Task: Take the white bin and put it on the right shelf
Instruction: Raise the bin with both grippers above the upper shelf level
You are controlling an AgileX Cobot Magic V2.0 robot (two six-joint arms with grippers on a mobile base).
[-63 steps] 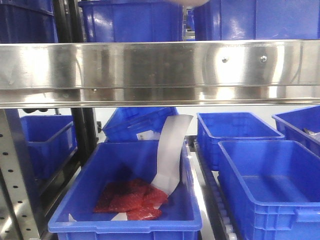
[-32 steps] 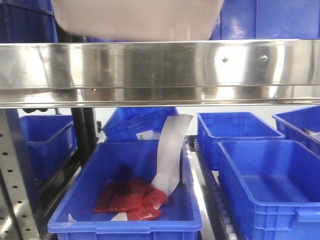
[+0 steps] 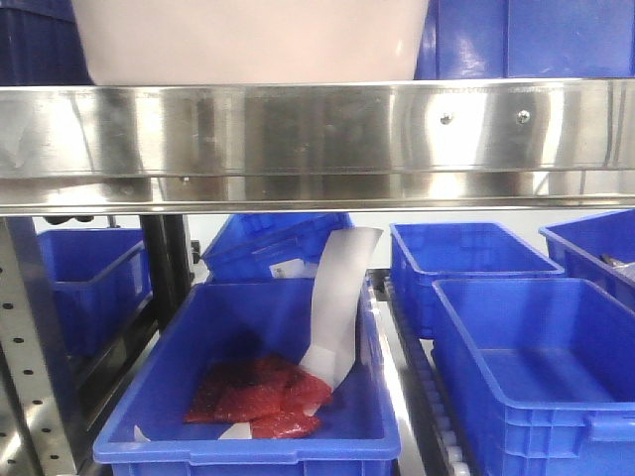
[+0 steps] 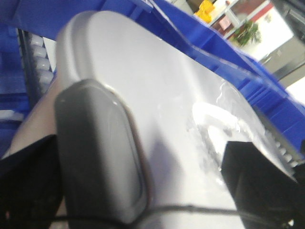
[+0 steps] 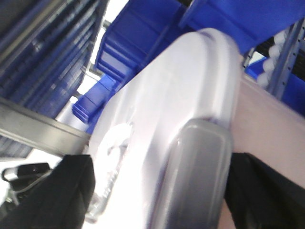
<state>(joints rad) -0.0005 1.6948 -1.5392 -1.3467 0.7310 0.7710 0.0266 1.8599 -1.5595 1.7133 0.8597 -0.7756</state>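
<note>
The left tool and right tool each clench the rim of the bin, which should settle level behind the shelf rail before release.

one white bin, two screws in the shelf rail, six blue crates below it.

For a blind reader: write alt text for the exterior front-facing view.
A white bin shows at the top, above the rail of the right shelf. Below stand blue crates; the nearest crate holds red packets and a white paper strip.
</note>
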